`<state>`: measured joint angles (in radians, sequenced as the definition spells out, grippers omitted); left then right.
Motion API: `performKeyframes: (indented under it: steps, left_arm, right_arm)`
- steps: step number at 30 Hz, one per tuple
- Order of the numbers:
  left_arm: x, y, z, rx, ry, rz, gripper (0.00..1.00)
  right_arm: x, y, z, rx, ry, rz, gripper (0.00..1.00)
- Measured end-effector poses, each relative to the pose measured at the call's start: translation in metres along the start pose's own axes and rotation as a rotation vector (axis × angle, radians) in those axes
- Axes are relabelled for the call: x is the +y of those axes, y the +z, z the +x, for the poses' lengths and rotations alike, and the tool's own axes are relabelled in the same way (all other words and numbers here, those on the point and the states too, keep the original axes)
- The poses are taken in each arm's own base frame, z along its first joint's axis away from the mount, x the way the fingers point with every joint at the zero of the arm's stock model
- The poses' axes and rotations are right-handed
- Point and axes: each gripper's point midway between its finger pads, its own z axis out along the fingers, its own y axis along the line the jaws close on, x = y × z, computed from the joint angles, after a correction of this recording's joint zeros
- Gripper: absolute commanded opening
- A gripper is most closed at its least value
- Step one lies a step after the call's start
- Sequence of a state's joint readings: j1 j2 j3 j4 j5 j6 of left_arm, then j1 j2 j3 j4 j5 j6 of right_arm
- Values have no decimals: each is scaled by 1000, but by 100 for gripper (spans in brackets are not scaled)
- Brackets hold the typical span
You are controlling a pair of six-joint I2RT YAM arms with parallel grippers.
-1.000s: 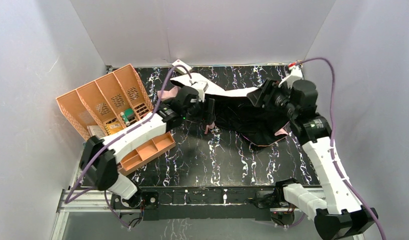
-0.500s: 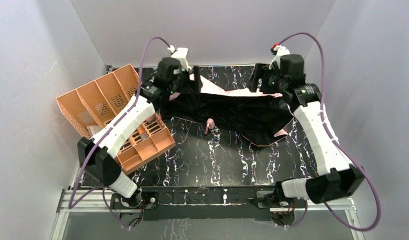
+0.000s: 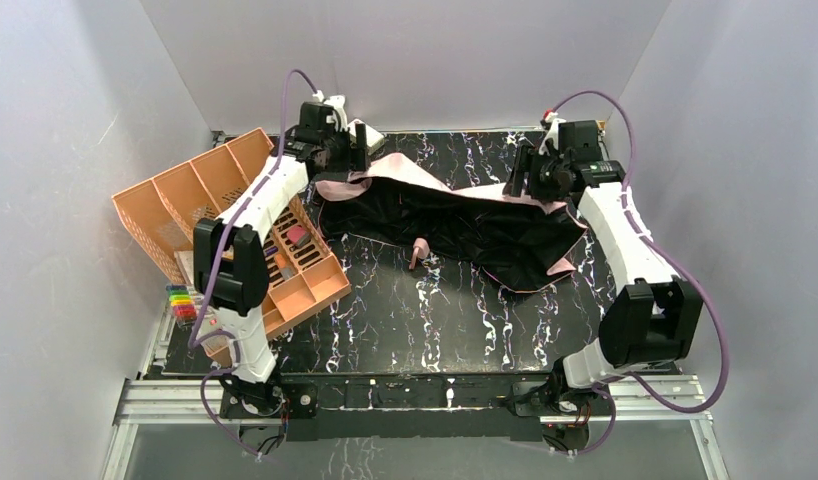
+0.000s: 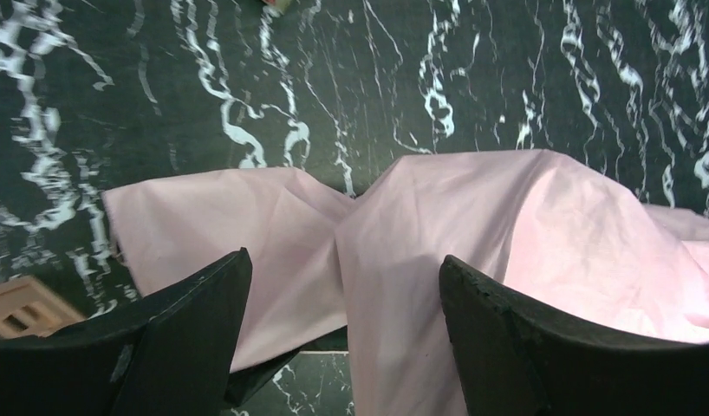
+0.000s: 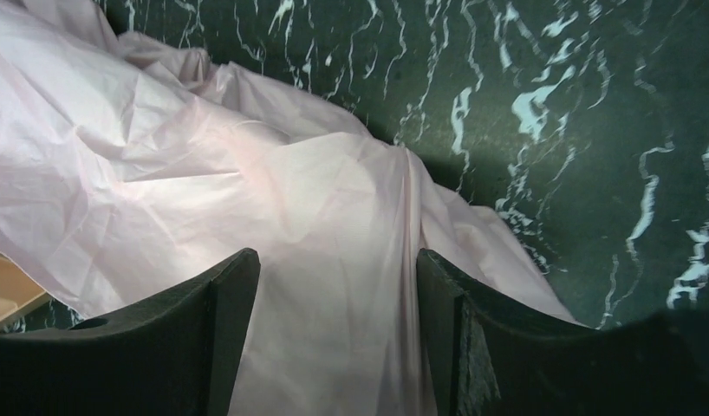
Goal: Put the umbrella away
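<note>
Your umbrella (image 3: pixel 455 215) sprawls unfolded across the far half of the surface (image 3: pixel 435 320), mostly black side up with pink edges showing. The left claw (image 3: pixel 353 152) hangs over its far-left end and the right claw (image 3: pixel 530 178) over its far-right end, both spread wide and gripping nothing. The wrist views show only pink fabric under the fingers. Only the top view shows the pink handle (image 3: pixel 418 250), at the umbrella's near edge.

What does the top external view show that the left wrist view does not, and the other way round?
Only the top external view shows the black side of the umbrella, its pink handle and the right gripper. Only the left wrist view shows the crease in the pink fabric between the open jaws of the left gripper. Both show that pink fabric and the dark marbled table.
</note>
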<state>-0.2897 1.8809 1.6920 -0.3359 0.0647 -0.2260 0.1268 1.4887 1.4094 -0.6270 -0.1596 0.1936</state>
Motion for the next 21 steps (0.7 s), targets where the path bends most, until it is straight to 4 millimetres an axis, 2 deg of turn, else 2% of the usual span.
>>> performKeyframes:
  steps: [5, 7, 8, 10, 13, 16, 18, 21]
  left_arm:
    - [-6, 41, 39, 107, 12, 78, 69]
    - [-8, 59, 61, 160, 8, 116, 69]
    - [-11, 69, 80, 206, 3, 143, 69]
    - [-19, 77, 102, 250, 1, 179, 69]
    - [-76, 85, 130, 280, 59, 279, 69]
    - [-129, 90, 169, 322, 106, 368, 70]
    - [-142, 89, 173, 316, 94, 398, 72]
    - [-137, 86, 169, 318, 69, 402, 74]
  right_arm:
    - [2, 32, 37, 110, 34, -71, 68]
    - [2, 51, 53, 165, 58, -105, 67]
    - [1, 63, 65, 200, 75, -121, 67]
    - [5, 78, 79, 227, 103, -157, 68]
    - [22, 105, 97, 267, 116, -198, 69]
    - [51, 134, 117, 309, 115, -274, 70]
    - [61, 137, 116, 302, 117, -324, 73]
    - [62, 127, 105, 271, 103, -329, 74]
